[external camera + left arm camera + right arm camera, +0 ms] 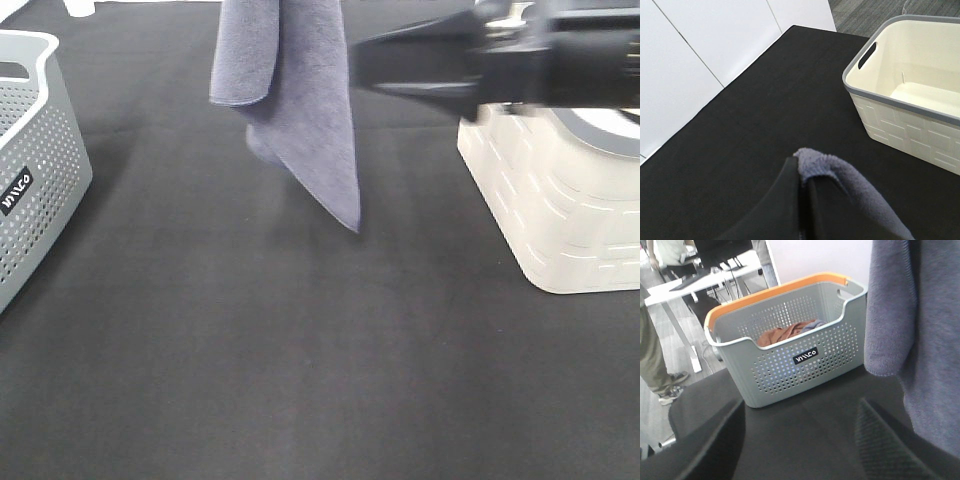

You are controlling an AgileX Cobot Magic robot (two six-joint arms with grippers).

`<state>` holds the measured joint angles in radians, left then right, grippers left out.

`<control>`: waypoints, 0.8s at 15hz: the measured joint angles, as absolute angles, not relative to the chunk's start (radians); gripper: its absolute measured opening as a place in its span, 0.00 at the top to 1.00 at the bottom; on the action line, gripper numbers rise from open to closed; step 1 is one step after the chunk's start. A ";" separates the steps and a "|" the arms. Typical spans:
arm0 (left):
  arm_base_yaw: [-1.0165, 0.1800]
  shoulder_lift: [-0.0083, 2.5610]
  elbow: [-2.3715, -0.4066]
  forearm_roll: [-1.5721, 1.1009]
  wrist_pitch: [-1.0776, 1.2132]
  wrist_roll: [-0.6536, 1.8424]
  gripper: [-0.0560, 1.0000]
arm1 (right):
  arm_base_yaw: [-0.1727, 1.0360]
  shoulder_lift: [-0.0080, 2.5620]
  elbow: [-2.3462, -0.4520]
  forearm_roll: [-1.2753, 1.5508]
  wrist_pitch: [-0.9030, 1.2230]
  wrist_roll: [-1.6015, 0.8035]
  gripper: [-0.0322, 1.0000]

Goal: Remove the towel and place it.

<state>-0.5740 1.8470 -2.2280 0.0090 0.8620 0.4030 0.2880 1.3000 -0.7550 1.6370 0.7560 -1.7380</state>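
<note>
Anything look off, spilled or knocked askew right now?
Nothing is spilled or damaged. The towel hangs bunched and uneven from the left gripper, one corner pointing down above the table. The grey basket and white basket both stand upright.

Grey holey plastic basket [40, 180] at 9 o'clock on black table [300, 380], cream plastic basket [560, 220] at 3 o'clock, purple-grey cloth towel [300, 110] at 12 o'clock

The towel [300, 110] looks fuzzy terry, the tabletop [300, 380] matt black cloth, the grey basket [785, 375] probably plastic.
</note>
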 joint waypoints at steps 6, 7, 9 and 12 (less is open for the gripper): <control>-0.574 1.847 -2.228 -0.051 0.893 0.466 0.95 | 0.375 1.495 -0.911 1.662 0.708 -1.748 0.37; -0.574 1.847 -2.228 -0.087 0.893 0.514 0.95 | 0.376 1.525 -0.937 1.663 0.717 -1.749 0.37; -0.574 1.847 -2.228 -0.157 0.894 0.619 0.95 | 0.377 1.584 -0.988 1.664 0.732 -1.750 0.37; -0.574 1.847 -2.228 -0.210 0.901 0.713 0.95 | 0.377 1.608 -1.009 1.666 0.730 -1.788 0.37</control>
